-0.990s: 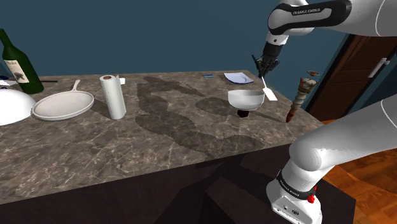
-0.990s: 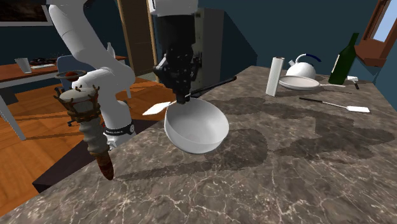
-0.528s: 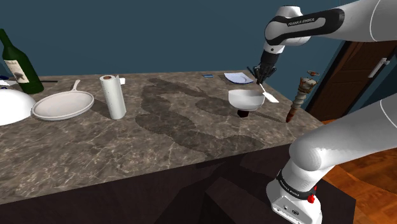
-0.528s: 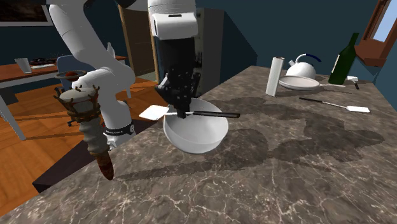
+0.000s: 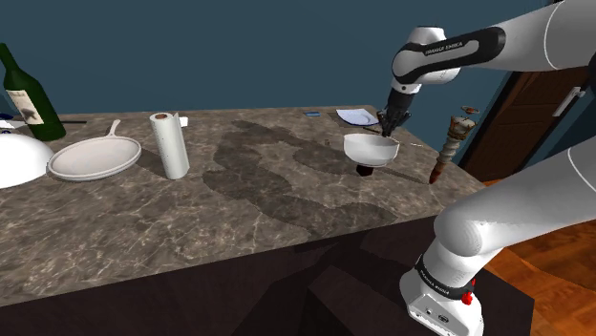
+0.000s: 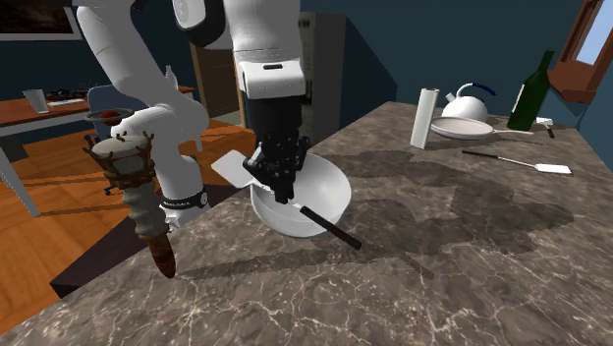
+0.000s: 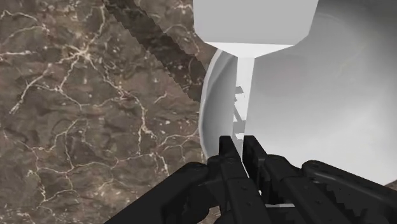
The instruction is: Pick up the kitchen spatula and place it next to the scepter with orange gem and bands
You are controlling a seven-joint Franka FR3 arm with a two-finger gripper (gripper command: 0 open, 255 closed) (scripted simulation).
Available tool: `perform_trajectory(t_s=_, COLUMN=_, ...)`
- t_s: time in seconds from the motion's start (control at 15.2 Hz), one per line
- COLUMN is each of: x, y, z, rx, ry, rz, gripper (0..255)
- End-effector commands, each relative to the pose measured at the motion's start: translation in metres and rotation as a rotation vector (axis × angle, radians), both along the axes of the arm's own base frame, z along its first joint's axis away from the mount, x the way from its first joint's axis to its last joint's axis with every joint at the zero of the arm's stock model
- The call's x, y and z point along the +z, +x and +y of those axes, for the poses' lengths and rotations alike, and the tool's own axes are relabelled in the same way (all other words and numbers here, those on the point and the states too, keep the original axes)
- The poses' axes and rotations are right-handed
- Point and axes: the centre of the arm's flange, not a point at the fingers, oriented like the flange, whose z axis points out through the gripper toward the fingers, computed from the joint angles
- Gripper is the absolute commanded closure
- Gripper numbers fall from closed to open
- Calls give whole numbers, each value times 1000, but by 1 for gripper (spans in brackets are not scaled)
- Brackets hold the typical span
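Observation:
My gripper [image 6: 284,190] is shut on the kitchen spatula [image 6: 229,170], held low over the rim of a white bowl [image 6: 329,203]. The spatula's white blade sticks out toward the table edge, and its black handle slants down across the bowl toward the marble top. In the wrist view the fingers [image 7: 227,153] clasp the thin white neck of the spatula [image 7: 254,25] above the bowl [image 7: 331,114]. The scepter [image 6: 139,193], brown with a knobbed head, stands upright near the table corner, apart from the bowl. In the shoulder view the gripper [image 5: 389,127] hovers over the bowl [image 5: 371,150], with the scepter [image 5: 447,145] to its right.
A paper towel roll [image 5: 173,145], a white pan [image 5: 94,157], a green bottle [image 5: 29,95] and a white dome [image 5: 19,160] stand toward the shoulder view's left. A second spatula-like tool [image 6: 518,161] and a kettle [image 6: 472,101] lie at the far end. The table edge runs just beyond the scepter.
The gripper has come down toward the bowl. The spatula has turned in its grasp: the handle swung from raised and pointing away to slanting down across the bowl.

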Motion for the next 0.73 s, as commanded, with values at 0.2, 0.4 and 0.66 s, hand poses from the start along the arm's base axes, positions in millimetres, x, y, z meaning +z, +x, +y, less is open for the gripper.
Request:
perform_trajectory(t_s=0.2, x=-28, y=0, z=1, rx=0, ry=0, rz=0, gripper=255)
perform_trajectory(t_s=0.4, x=-44, y=0, z=1, rx=0, ry=0, rz=0, gripper=255)
perform_trajectory(t_s=0.66, x=-65, y=0, z=1, rx=0, ry=0, rz=0, gripper=255)
